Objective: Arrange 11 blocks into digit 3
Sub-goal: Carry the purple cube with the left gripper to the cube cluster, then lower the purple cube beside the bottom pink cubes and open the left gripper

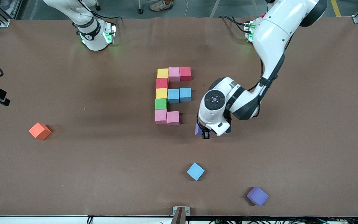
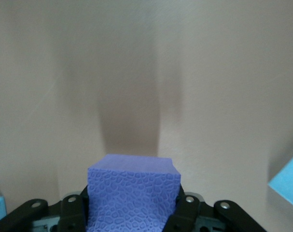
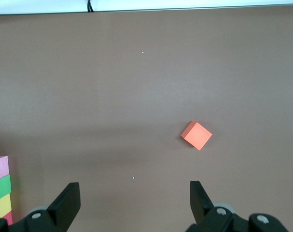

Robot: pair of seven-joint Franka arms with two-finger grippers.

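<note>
The left gripper (image 1: 204, 134) hangs over the tabletop (image 1: 291, 140) beside the unfinished digit 3 (image 1: 171, 95), jaws clamped on a purple block (image 2: 132, 195), well above the surface. The right gripper (image 3: 135, 200) waits above the tabletop, jaws wide apart, with the orange cube (image 3: 196, 135) in its view.

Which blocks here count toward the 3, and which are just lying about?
Job:
- ten placed blocks forming the figure
- purple block gripped in the left claw, beside the figure's nearest bar

Lying about:
- orange block
- loose blue block
- loose purple block
</note>
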